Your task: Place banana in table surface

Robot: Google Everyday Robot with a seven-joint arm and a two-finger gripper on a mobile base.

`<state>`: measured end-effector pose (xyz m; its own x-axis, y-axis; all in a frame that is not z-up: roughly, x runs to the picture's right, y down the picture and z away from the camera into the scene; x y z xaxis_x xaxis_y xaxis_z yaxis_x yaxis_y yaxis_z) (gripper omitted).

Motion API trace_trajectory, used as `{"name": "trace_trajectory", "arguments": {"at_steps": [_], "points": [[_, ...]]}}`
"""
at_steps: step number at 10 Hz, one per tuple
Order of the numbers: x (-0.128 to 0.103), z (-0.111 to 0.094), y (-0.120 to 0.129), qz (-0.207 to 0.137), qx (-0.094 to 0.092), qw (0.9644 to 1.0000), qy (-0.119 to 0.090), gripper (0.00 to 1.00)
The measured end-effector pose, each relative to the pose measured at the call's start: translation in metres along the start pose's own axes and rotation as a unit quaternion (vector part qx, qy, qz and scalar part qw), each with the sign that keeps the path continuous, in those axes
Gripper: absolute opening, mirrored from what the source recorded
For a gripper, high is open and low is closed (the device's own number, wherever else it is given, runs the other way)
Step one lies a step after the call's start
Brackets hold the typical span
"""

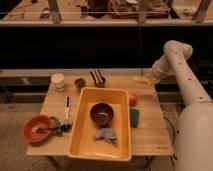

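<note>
Gripper (151,76) at far right corner of tabletop (150,131), fingers clamped on banana (141,80), held high near the far edge. Risk: released here, the banana could roll off that edge; bare wood right of the tub (76,127) looked safer

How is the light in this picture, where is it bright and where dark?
Camera view: warm, dim light on the table surface and the yellow tub; camera view: the band behind the table is almost black; camera view: the gripper, over the table's far right corner by the banana, is well lit.
</note>
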<state>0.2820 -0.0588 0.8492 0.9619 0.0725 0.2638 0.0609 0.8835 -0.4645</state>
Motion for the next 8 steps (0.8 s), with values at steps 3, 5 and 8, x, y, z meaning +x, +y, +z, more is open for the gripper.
{"name": "trace_trajectory", "arguments": {"at_steps": [3,5,8], "points": [[-0.015,-0.03,-0.003,-0.029,0.022,0.9993,0.002,0.31],[-0.028,-0.053,-0.005,-0.057,0.04,0.9976,0.006,0.31],[-0.044,-0.084,-0.015,-0.077,0.049,0.9958,0.009,0.31]]}}
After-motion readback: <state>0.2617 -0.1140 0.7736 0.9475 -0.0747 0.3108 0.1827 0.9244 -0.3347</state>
